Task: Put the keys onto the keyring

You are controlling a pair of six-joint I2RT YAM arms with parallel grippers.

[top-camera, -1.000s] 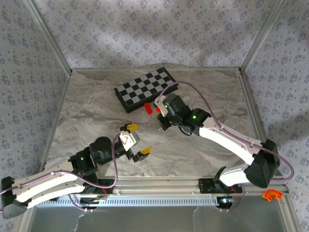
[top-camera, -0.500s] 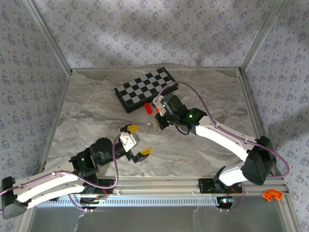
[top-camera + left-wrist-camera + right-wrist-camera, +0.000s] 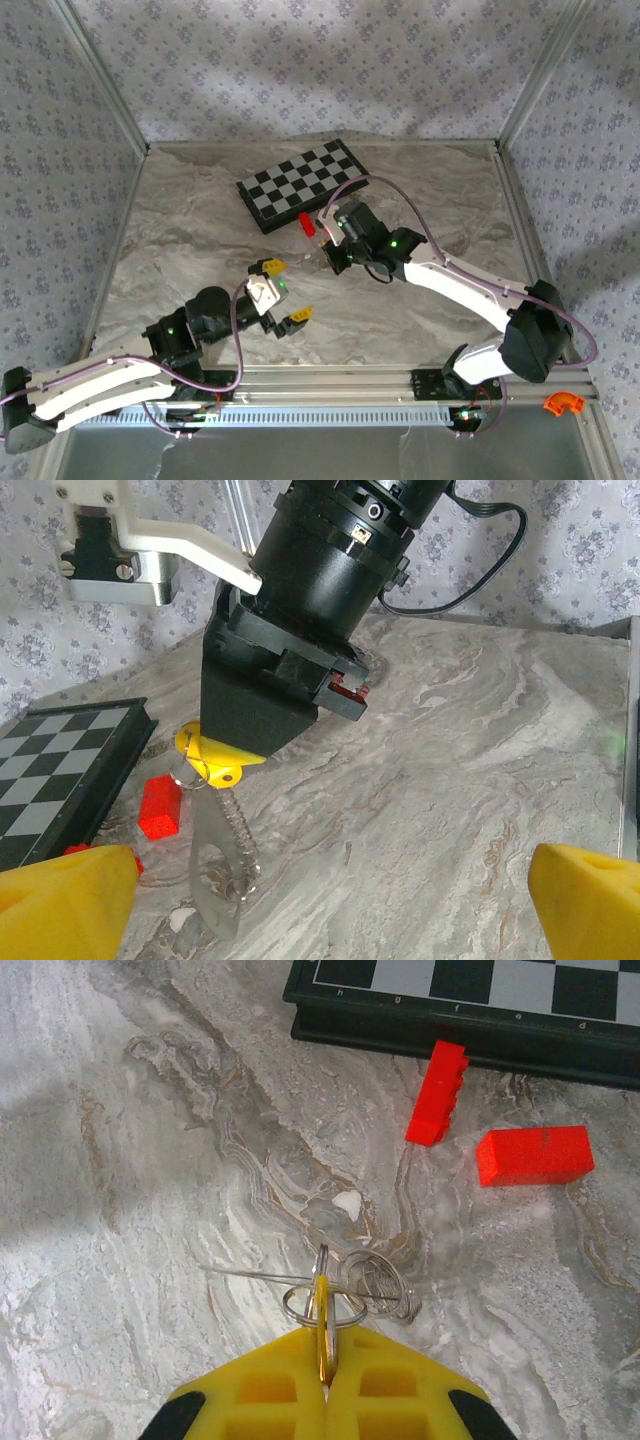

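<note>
Key (image 3: 322, 1315) sits edge-on, pinched between your right gripper (image 3: 323, 1345)'s closed fingers. Keyring (image 3: 214, 910) dangles below it, clear of the marble table (image 3: 150, 1160). Red blocks (image 3: 535, 1155) at 1 o'clock, chessboard (image 3: 470, 1000) at 12. Left gripper (image 3: 285, 291) spread wide, holding nothing.

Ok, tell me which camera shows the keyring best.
Left wrist: the keyring hangs whole, see-through loop and chain, below the shut right gripper. The right wrist gives just thin wire rings at its own fingertips; from the top it is too small to make out.

White links (image 3: 100, 385), black joints (image 3: 540, 340), purple cables (image 3: 236, 318); left claw (image 3: 288, 290) and right claw (image 3: 322, 1350) yellow-fingered.
</note>
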